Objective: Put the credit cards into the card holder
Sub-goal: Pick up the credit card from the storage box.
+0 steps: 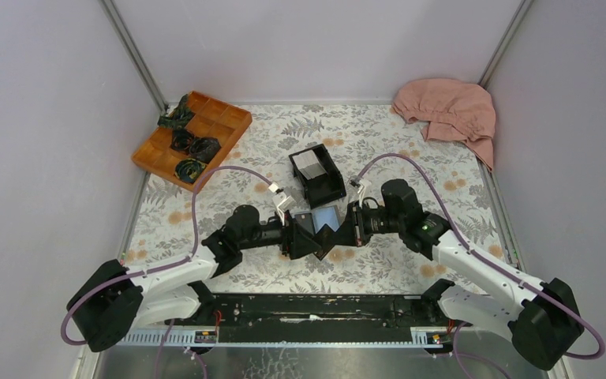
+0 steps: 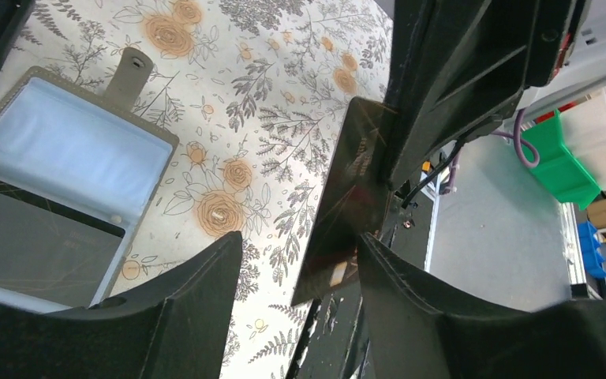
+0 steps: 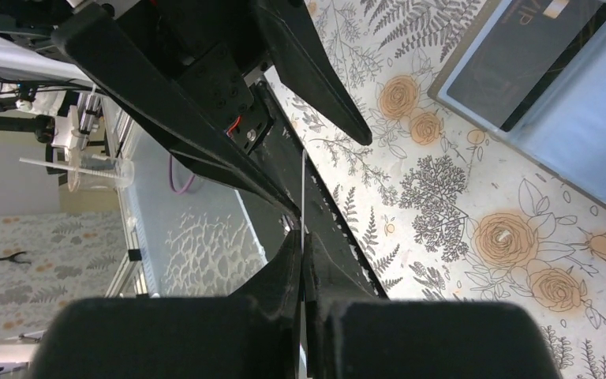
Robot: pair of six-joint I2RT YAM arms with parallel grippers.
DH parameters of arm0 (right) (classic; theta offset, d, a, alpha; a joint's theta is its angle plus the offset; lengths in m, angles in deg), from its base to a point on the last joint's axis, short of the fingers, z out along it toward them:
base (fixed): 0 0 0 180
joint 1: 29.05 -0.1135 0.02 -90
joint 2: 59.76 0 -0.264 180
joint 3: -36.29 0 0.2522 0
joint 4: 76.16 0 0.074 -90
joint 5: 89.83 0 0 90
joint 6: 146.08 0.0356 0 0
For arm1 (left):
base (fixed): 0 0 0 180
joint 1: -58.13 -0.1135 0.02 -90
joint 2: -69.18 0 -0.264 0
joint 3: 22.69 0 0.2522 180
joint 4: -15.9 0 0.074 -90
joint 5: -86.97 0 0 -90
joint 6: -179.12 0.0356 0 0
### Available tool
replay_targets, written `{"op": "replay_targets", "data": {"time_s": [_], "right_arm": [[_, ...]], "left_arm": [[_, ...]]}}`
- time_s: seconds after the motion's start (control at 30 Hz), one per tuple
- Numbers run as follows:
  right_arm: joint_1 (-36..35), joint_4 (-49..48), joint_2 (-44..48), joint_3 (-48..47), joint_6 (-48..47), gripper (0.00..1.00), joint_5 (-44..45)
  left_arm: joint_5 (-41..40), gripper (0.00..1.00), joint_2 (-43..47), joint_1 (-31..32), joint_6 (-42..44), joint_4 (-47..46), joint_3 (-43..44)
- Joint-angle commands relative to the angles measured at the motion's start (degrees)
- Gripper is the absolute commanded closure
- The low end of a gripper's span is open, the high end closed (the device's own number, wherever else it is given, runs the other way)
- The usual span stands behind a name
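Note:
The grey card holder [image 1: 327, 215] lies open on the flowered table between both arms. Its blue half [image 2: 71, 150] is bare and a dark card [image 3: 521, 55] sits in the other half. My right gripper [image 3: 303, 235] is shut on one thin credit card [image 2: 355, 181], seen edge-on [image 3: 303, 189] in the right wrist view and held upright above the table. My left gripper [image 2: 298, 237] faces it, open, with the card's lower corner between its fingers, close to the right finger [image 2: 410, 284]. More white credit cards [image 1: 310, 164] stand stacked in a black box.
The black open box [image 1: 317, 175] stands just behind the card holder. An orange divided tray [image 1: 193, 134] with dark bundles sits at the back left, a pink cloth [image 1: 448, 110] at the back right. A black rail [image 1: 316, 308] runs along the near edge.

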Motion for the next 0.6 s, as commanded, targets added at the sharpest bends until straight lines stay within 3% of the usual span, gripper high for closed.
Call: {"op": "replay_targets", "data": {"time_s": [0.0,0.27,0.37,0.47,0.57], "right_arm": [[-0.34,-4.11,-0.94,1.14,1.77,1.00,-4.21],[-0.36,-8.78,-2.77,3.52,4.03,1.00,-7.09],[-0.34,-10.18,-3.25,3.46,4.94,1.00,-8.00],[-0.34,-11.37,-3.66,3.31,5.74,1.00,-8.86],[-0.34,-11.71,-3.60,3.28,6.00,1.00,-9.36]], "left_arm": [[4.64,0.41,-0.57,-0.75,0.54,-5.88,2.18],[9.41,0.64,-1.11,-2.47,-1.92,-10.27,1.45],[11.70,0.68,-3.08,-2.52,-2.33,-10.71,1.95],[12.96,0.67,-5.14,-2.53,-3.01,-11.61,2.20],[12.30,0.49,-5.29,-2.58,-3.02,-11.46,1.95]]}}
